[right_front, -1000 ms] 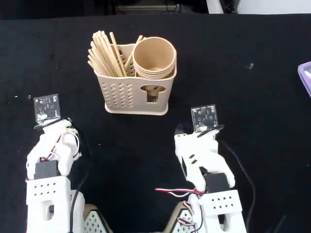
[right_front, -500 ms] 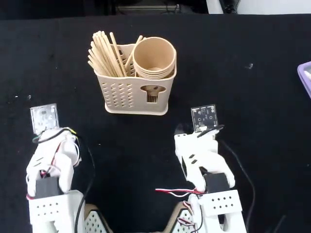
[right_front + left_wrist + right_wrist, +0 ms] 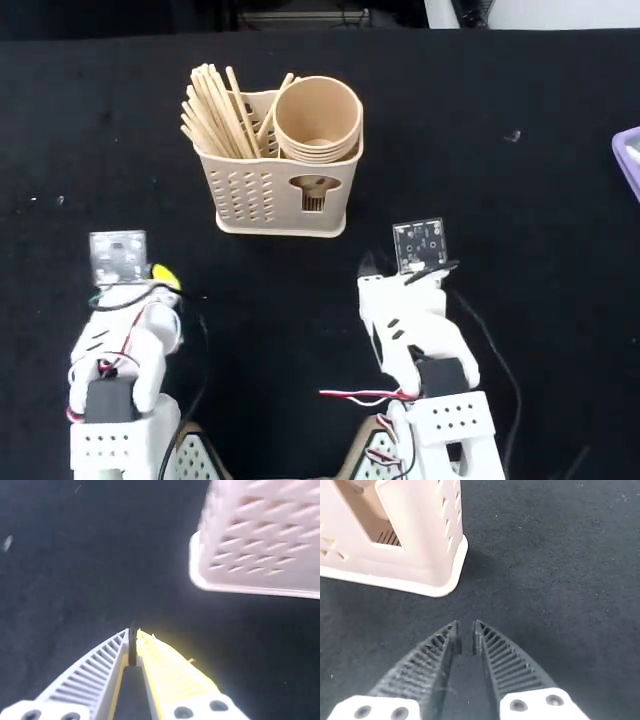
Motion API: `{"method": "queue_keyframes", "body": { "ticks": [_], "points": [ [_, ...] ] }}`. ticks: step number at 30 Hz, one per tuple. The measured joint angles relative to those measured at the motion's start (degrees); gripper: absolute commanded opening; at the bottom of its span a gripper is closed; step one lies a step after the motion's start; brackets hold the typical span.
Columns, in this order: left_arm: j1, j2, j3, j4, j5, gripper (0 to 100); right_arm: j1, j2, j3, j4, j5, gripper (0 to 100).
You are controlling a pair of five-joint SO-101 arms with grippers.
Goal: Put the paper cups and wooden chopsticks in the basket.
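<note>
A beige slotted basket (image 3: 275,195) stands on a black table (image 3: 530,300), toward 12 o'clock from the table's middle. Stacked paper cups (image 3: 318,118) sit upright in the basket's 3 o'clock side. A bundle of wooden chopsticks (image 3: 212,115) leans in its 9 o'clock side. The left gripper (image 3: 132,630) hangs over bare table at 7 o'clock from the basket, with its white and yellow fingers pressed together and holding nothing. The right gripper (image 3: 466,627) is at 5 o'clock from the basket. Its black fingers are nearly together, with a thin gap at the tips, and hold nothing.
</note>
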Motion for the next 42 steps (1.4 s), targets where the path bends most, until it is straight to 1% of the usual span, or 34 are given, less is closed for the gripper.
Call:
{"method": "queue_keyframes", "body": {
  "ticks": [3,6,10,17,19,22,25,28,30,33,36,38,42],
  "points": [
    [3.25,0.09,3.52,-2.11,-4.66,3,0.0,-0.09,0.97,-3.08,0.0,6.0],
    [5.89,0.18,5.71,-4.48,-8.79,3,-0.26,-0.44,0.97,-3.78,0.0,6.0],
    [7.03,0.09,5.98,-6.42,-9.67,3,-1.67,-0.44,0.97,-3.87,0.0,6.0],
    [7.21,0.18,5.98,-8.7,-10.11,3,-1.76,-0.44,0.97,-3.87,0.0,6.0],
    [7.21,0.18,5.98,-7.3,-10.11,3,-1.76,-0.44,0.97,-3.87,0.0,6.0],
    [5.8,0.18,5.98,-2.73,-10.02,3,-1.76,-0.44,0.97,-3.43,0.0,6.0],
    [4.57,0.18,5.98,3.69,-10.02,3,-0.35,-0.44,0.97,3.43,0.0,6.0],
    [4.31,0.18,6.07,6.86,-9.76,3,0.53,-0.44,0.97,12.22,0.0,6.0],
    [4.31,0.18,6.07,7.47,-7.65,3,0.79,-0.44,0.97,16.88,0.09,6.0],
    [4.31,0.18,6.07,8.35,-1.58,3,1.14,-0.88,0.97,20.92,0.09,6.0],
    [4.31,0.18,6.07,10.64,3.25,3,1.23,-3.69,0.97,24.79,0.09,6.0],
    [4.31,0.18,6.07,13.19,5.01,3,1.23,-5.89,0.97,27.43,-0.26,6.0],
    [4.31,0.18,6.15,16.79,8.26,3,1.23,-11.16,1.05,31.91,-6.77,6.0]
  ]
}}
